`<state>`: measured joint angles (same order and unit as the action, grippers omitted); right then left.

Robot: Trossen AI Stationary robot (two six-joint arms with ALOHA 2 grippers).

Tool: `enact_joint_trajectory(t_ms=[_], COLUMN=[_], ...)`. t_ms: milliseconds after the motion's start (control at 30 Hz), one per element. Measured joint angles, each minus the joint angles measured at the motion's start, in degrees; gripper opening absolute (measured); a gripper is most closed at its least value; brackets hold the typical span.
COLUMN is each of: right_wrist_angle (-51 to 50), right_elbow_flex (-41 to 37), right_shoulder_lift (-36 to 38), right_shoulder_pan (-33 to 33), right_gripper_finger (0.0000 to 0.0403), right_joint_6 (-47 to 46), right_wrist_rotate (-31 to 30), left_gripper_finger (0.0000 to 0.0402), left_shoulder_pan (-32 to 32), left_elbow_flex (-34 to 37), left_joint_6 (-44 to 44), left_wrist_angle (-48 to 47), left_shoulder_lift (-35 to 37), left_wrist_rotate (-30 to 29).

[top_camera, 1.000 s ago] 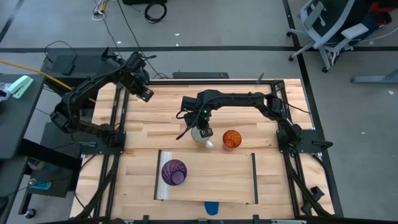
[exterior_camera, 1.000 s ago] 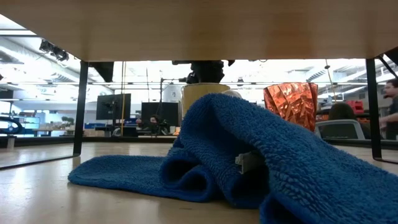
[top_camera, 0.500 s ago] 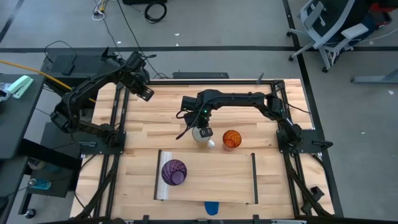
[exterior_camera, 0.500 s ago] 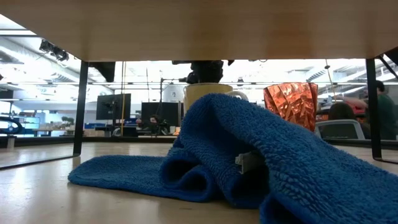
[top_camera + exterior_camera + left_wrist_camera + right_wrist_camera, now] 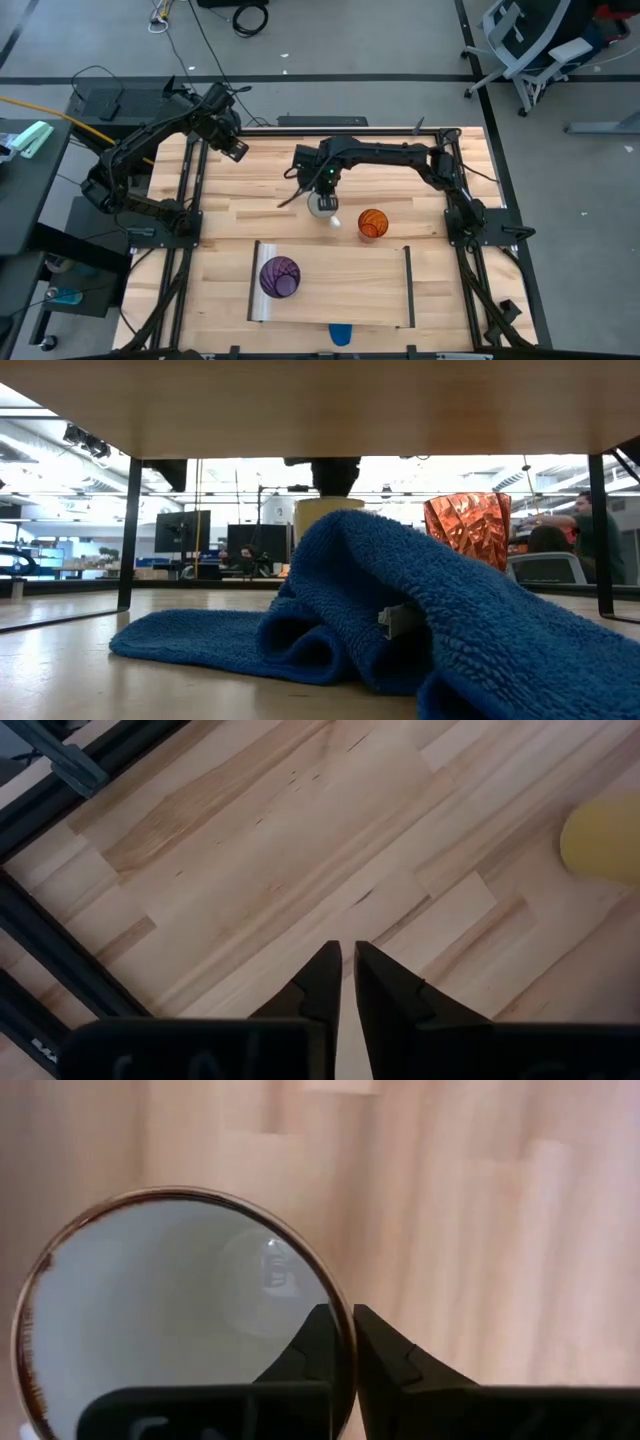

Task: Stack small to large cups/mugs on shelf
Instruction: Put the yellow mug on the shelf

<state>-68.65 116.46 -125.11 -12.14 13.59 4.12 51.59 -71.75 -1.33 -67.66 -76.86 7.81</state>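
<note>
Right gripper (image 5: 322, 196): above the middle of the table (image 5: 230, 215), clamped on the rim of the white mug (image 5: 322, 207). In the right wrist view one finger (image 5: 312, 1342) is inside the mug (image 5: 170, 1310) and the other is outside, with the rim between them.
White mug: near the middle of the table, just behind the back long edge of the shelf (image 5: 345, 285), with its handle toward the shelf. In the low view it (image 5: 325, 510) shows partly behind the blue cloth (image 5: 400, 610); whether it touches the table I cannot tell.
Orange tumbler (image 5: 372, 224): upright on the table, just beside the mug on the side of the table's right edge, close to the shelf's back edge.
Purple tumbler (image 5: 279, 277): upright on the shelf, near its short edge with the metal strip.
Left gripper (image 5: 236, 152): waiting over the back left part of the table, holding nothing. Its fingers (image 5: 322, 982) are nearly together, with only a thin gap.
Blue cloth: at the front edge of the table, in front of the shelf.
</note>
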Motion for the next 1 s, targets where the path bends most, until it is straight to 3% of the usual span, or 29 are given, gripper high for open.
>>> enact_joint_trajectory(t_ms=[200, 433, 733, 1000], right_wrist_angle=[-5.58, -15.83, -18.94, -18.83], right_elbow_flex=[6.15, 18.70, 15.41, 15.40], right_shoulder_lift=[1.21, 1.55, 11.66, 19.95], right_shoulder_pan=[-2.02, -3.89, -3.24, 4.42], right_gripper_finger=[0.0017, 0.0017, 0.0017, 0.0017], right_joint_6=[-8.35, -14.61, -26.38, -39.68], right_wrist_rotate=[-0.93, -4.99, -5.93, -6.60], left_gripper_finger=[0.0034, 0.0031, 0.0031, 0.0025], left_shoulder_pan=[-0.04, -0.08, -0.08, -0.06], left_elbow_flex=[0.00, 0.00, 0.00, 0.00], left_joint_6=[0.01, -0.01, 0.38, 0.53], left_wrist_angle=[0.18, 0.33, 1.18, 2.56], left_shoulder_lift=[0.00, 0.00, 0.00, 0.00], left_wrist_rotate=[0.00, 0.00, 0.02, 0.00])
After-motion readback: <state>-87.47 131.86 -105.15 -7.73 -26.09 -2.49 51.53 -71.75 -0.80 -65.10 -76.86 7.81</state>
